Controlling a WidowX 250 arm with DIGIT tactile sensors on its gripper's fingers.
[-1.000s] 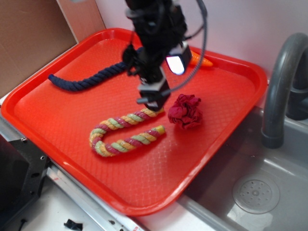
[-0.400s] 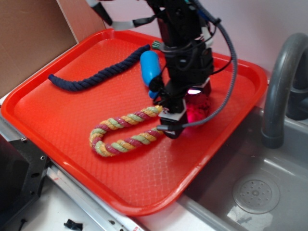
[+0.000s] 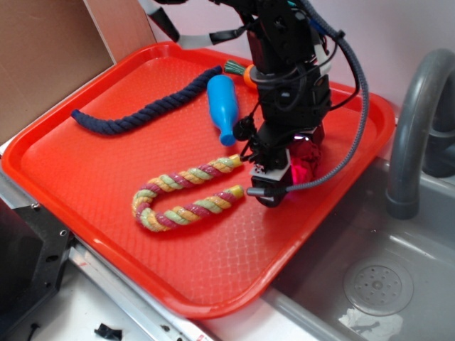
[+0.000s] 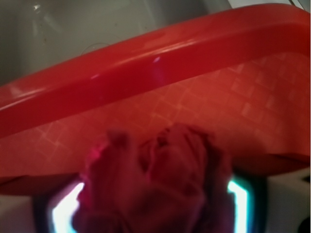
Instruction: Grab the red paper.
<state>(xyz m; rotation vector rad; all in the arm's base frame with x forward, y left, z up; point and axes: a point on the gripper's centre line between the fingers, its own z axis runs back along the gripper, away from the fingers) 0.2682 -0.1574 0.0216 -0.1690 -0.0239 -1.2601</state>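
Note:
The red paper (image 3: 307, 163), a dark crimson crumpled wad, lies on the right part of the red tray (image 3: 85, 170). The arm hides most of it. My gripper (image 3: 288, 176) is down over the wad. In the wrist view the red paper (image 4: 160, 179) fills the lower middle. It sits between my two fingers, whose lit pads (image 4: 63, 216) show well apart at its left and right. The jaws stand open around the paper. I cannot tell whether they touch it.
A striped multicolour rope (image 3: 186, 197) lies just left of the gripper. A navy rope (image 3: 142, 112), a blue pin (image 3: 222, 103) and an orange toy (image 3: 249, 73) lie farther back. The tray rim (image 4: 146, 58) is close to the right of the paper. A grey sink (image 3: 377, 277) and faucet (image 3: 412, 121) stand at the right.
My gripper has moved right from over the striped rope's end and come down over the red paper. The paper now sits between the fingers, and the blue pin has come into view.

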